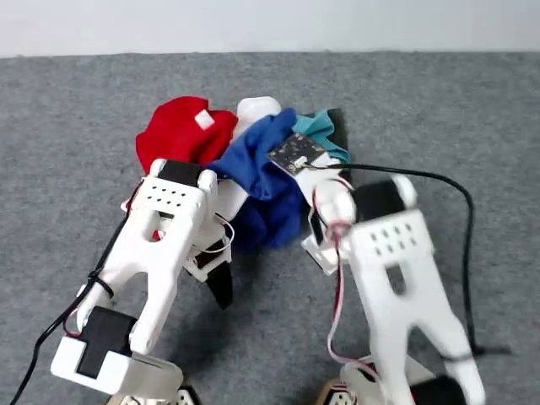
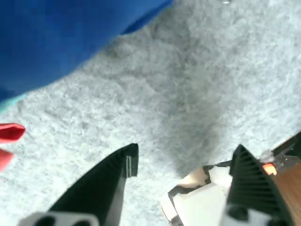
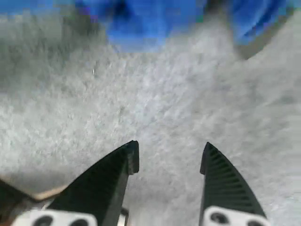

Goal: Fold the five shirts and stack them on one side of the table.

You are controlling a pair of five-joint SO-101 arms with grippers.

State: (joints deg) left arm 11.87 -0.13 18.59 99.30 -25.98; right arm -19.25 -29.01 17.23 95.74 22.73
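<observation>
Crumpled shirts lie heaped at the table's far middle: blue shirt in front, red shirt and teal shirt flanking it. Left gripper and right gripper hover just before the heap, the left open, the right partly open, holding nothing

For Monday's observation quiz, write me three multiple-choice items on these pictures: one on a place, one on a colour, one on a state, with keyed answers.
1. Where does the red shirt lie?
A) left of the blue shirt
B) right of the teal shirt
C) alone at the table's near edge

2. What colour is the table covering?
A) green
B) grey
C) brown

3. The left gripper is:
A) shut on the red shirt
B) shut on a sock
C) open, holding nothing

Answers: 1 A, the high view shows red left of blue; 2 B, every view shows grey; 3 C, its fingers stand apart over the covering.
</observation>
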